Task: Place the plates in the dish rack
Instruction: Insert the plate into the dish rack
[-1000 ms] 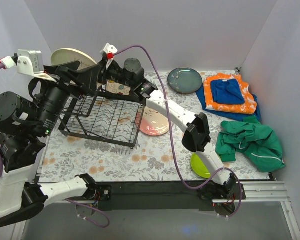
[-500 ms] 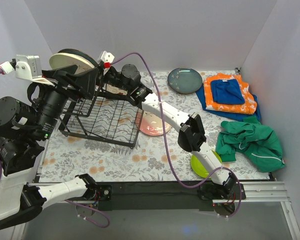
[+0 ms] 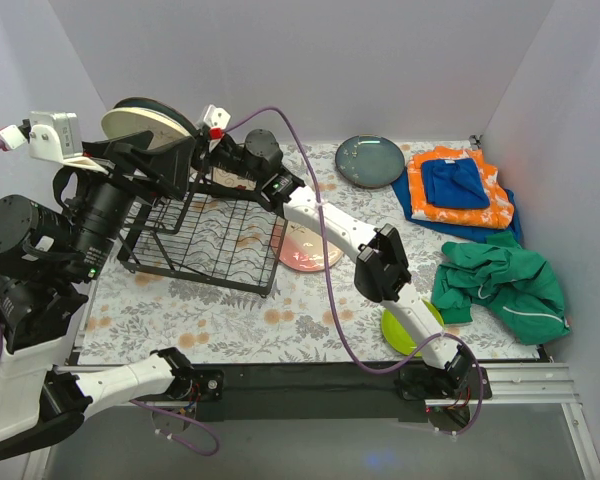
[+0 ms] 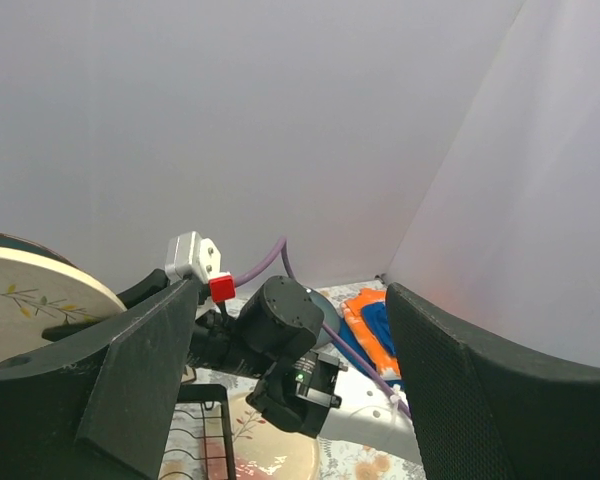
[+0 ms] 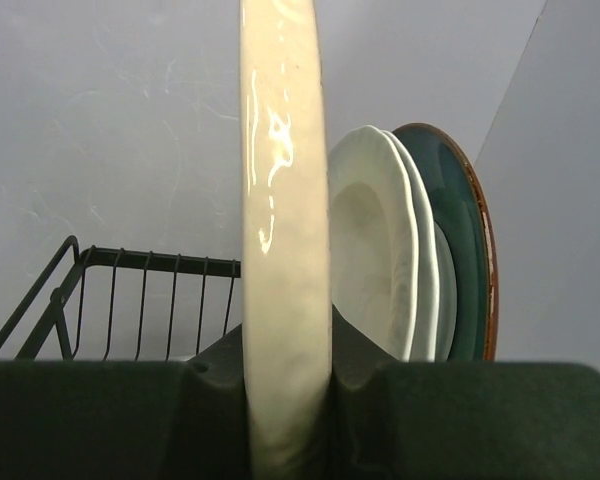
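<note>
End effector (image 5: 285,385) grips plate (image 5: 280,200); floral table (image 3: 270,315), grey walls (image 3: 380,60).

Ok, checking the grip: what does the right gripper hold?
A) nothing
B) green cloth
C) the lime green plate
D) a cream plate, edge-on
D: the right wrist view shows the cream plate clamped edge-on in the right gripper.

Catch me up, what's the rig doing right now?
Loading plates into the rack. The right gripper grips a cream plate on edge, beside two white plates and a dark plate standing at the rack's far left. Whether it sits in a slot isn't visible. The left gripper is open and empty above the rack. A pink plate, a green plate and a blue-grey plate lie on the table.
</note>
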{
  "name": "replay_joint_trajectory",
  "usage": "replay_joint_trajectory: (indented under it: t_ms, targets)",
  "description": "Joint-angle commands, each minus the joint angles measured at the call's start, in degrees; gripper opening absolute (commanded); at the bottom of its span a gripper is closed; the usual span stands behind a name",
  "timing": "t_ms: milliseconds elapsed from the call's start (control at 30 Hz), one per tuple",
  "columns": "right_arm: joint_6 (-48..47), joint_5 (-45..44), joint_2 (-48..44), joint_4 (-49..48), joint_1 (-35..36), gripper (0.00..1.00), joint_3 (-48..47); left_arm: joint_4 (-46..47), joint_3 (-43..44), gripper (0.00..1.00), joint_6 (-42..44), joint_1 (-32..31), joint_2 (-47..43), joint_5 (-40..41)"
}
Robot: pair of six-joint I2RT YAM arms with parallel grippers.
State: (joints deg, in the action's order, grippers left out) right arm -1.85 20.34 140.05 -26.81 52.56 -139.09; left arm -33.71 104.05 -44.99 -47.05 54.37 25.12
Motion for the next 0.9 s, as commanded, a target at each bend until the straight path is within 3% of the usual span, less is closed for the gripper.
replay_joint_trajectory:
  t_ms: [0,867]
  targets:
    - [-1.14,-0.13,-2.67,-12.21,-0.79,0.01,-4.18,1.02,-0.60,0.75,0.08,0.11,-0.14,1.15]
    - [1.41,2.16,-2.85,-12.22,-1.23,0.01,1.62,1.98,-1.13,0.74,-0.54,0.11,0.47,1.42]
